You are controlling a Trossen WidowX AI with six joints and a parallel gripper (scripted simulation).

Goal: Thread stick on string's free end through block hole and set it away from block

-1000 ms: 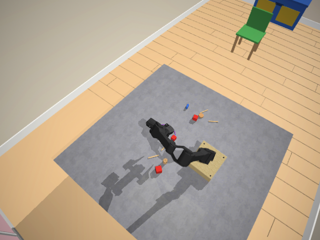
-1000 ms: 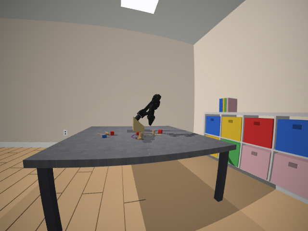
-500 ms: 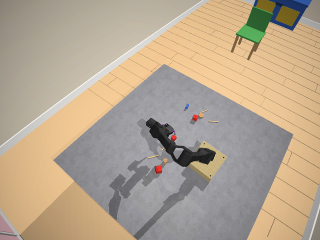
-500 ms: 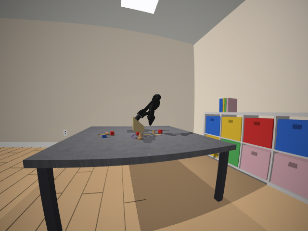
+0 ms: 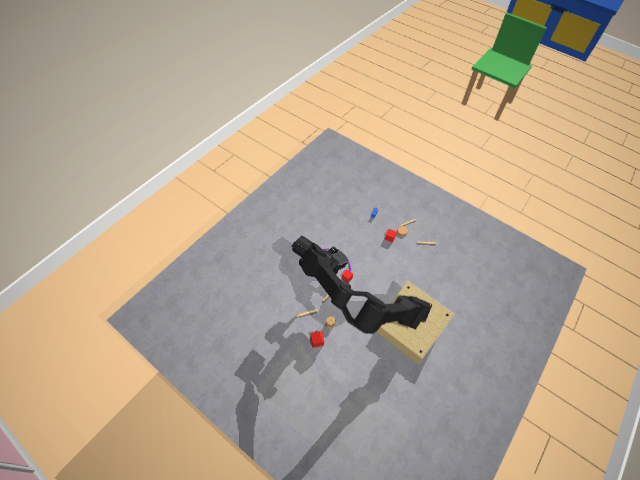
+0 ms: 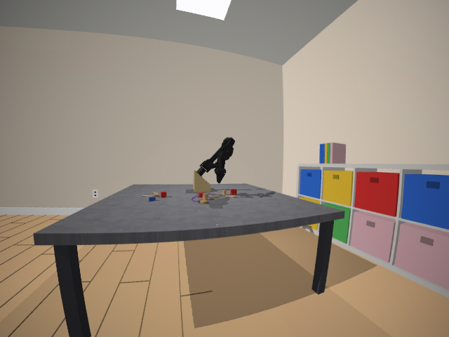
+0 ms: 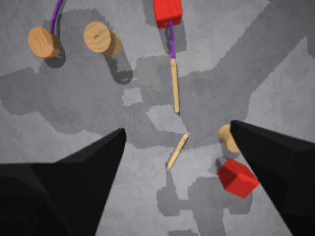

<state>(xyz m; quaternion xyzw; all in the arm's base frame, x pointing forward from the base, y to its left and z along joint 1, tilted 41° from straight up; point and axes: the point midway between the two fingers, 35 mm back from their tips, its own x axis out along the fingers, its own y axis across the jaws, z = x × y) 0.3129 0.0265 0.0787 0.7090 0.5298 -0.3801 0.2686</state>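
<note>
The stick (image 5: 325, 298) (image 6: 215, 196) (image 7: 175, 86) on the purple string (image 5: 349, 265) (image 6: 193, 198) (image 7: 172, 41) lies on the worktop (image 5: 206, 289) (image 6: 188, 217) (image 7: 290, 108), outside the gripper (image 5: 338, 257) (image 6: 218, 181) (image 7: 176, 129), which hovers almost fully open and holds nothing. Left to right in the wrist view: a round button (image 6: 203, 202) (image 7: 41, 43) with string beside it, an upright wooden cylinder (image 6: 205, 197) (image 7: 97, 37), then a loose stick (image 5: 306, 313) (image 6: 230, 196) (image 7: 177, 152) below the strung one. The string meets a red cube (image 5: 347, 275) (image 6: 200, 194) (image 7: 167, 12); whether it passes through is unclear. Farther right, a small cylinder (image 5: 330, 321) (image 6: 224, 192) (image 7: 227, 139) sits near another red cube (image 5: 316, 338) (image 6: 233, 192) (image 7: 238, 178).
</note>
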